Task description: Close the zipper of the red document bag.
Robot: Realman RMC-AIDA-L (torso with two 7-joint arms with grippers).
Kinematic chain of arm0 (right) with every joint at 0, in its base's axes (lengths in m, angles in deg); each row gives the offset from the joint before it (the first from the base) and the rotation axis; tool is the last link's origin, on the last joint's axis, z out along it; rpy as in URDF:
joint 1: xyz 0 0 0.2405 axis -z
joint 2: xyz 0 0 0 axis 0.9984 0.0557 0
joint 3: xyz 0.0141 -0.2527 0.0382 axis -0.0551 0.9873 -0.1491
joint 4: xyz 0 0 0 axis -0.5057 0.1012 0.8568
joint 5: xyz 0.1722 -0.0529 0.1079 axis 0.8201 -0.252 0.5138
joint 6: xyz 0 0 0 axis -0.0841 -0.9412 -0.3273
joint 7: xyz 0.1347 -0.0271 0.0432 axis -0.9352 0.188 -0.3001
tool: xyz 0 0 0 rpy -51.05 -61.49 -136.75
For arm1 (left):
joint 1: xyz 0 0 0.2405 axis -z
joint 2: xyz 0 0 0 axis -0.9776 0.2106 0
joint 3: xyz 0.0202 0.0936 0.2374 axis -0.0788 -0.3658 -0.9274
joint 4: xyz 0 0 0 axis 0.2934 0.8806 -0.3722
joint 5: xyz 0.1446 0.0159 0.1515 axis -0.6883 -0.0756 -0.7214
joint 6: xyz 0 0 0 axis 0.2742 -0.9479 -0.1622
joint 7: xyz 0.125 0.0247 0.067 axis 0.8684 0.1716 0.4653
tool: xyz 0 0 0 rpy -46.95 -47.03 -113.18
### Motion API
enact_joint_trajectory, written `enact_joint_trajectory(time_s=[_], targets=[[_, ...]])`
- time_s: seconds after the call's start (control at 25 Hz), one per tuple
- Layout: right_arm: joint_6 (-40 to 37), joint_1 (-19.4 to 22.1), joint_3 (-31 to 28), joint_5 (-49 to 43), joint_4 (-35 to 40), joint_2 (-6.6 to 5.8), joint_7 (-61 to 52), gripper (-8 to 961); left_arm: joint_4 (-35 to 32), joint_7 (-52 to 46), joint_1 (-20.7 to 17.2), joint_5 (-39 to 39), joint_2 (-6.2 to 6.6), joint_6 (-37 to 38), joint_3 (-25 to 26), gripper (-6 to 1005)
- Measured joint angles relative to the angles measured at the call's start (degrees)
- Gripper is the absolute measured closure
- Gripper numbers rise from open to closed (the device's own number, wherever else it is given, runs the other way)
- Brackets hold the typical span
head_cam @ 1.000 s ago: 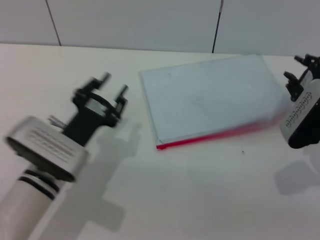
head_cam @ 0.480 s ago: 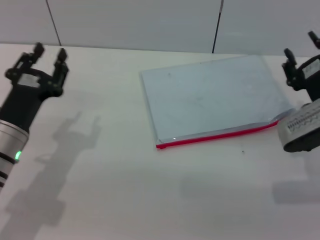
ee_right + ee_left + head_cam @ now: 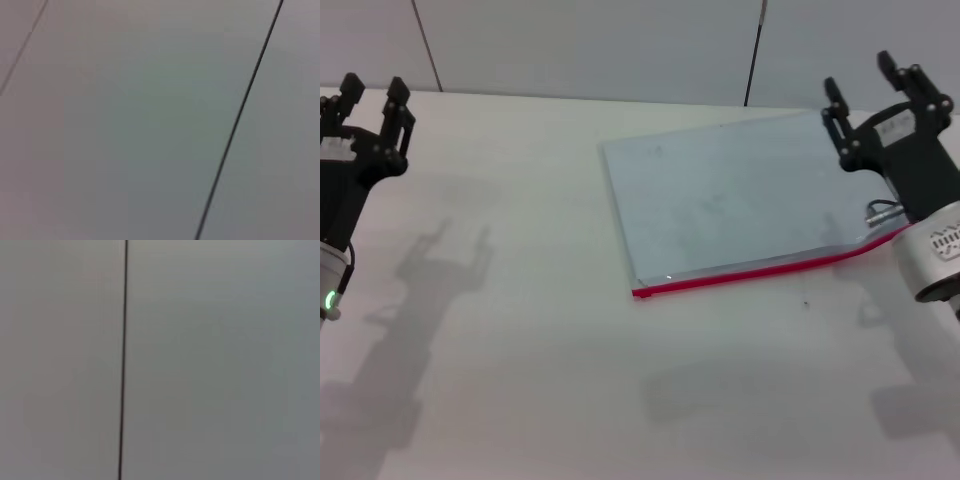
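The red document bag (image 3: 740,195), a flat pale blue-grey pouch, lies on the white table (image 3: 570,380) right of centre. Its zipper (image 3: 750,272) runs as a thin red strip along the near long edge, bending upward at its right end. A small pale metallic piece (image 3: 882,210) that shows near that right end is part of my right arm. My right gripper (image 3: 875,88) hangs open above the bag's far right corner, holding nothing. My left gripper (image 3: 370,100) is open at the far left, well away from the bag. Neither wrist view shows the bag.
A grey panelled wall (image 3: 620,45) with dark vertical seams (image 3: 753,50) stands behind the table. Both wrist views show only this wall and a seam (image 3: 123,360) (image 3: 240,115). Shadows of both arms fall on the near tabletop.
My left arm has swung away from the bag to the far left. My right gripper has risen and come inward over the bag's right end. The bag's near right corner now curls upward.
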Motion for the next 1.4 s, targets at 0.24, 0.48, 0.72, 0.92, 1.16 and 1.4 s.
enact_joint_trajectory(time_s=[0.24, 0.48, 0.72, 0.92, 1.16, 1.4], targets=[[0.5, -0.8, 3.1, 0.4, 1.0, 0.07, -7.7, 392, -0.1, -4.0, 0.1, 2.1, 0.0, 0.0, 0.0, 506], [0.7, -0.8, 4.0, 0.3, 2.7, 0.22, -7.8, 393, -0.1, -5.0, 0.1, 2.1, 0.06, 0.0, 0.0, 509], [1.5, -0.8, 4.1, 0.4, 2.8, 0.21, -8.0, 394, -0.1, -5.0, 0.4, 2.0, 0.04, 0.0, -0.1, 509], [3.7, -0.1, 4.1, 0.5, 2.4, 0.16, -8.0, 395, -0.1, -5.0, 0.3, 2.1, 0.11, 0.7, 0.0, 509], [4.2, 0.0, 4.2, 0.5, 2.3, 0.15, -8.1, 397, -0.1, -5.1, 0.6, 2.0, 0.19, 1.1, -0.2, 509], [3.8, 0.0, 4.2, 0.5, 2.2, 0.15, -8.1, 398, -0.1, -5.1, 1.0, 1.7, 0.18, 1.3, -0.5, 509]])
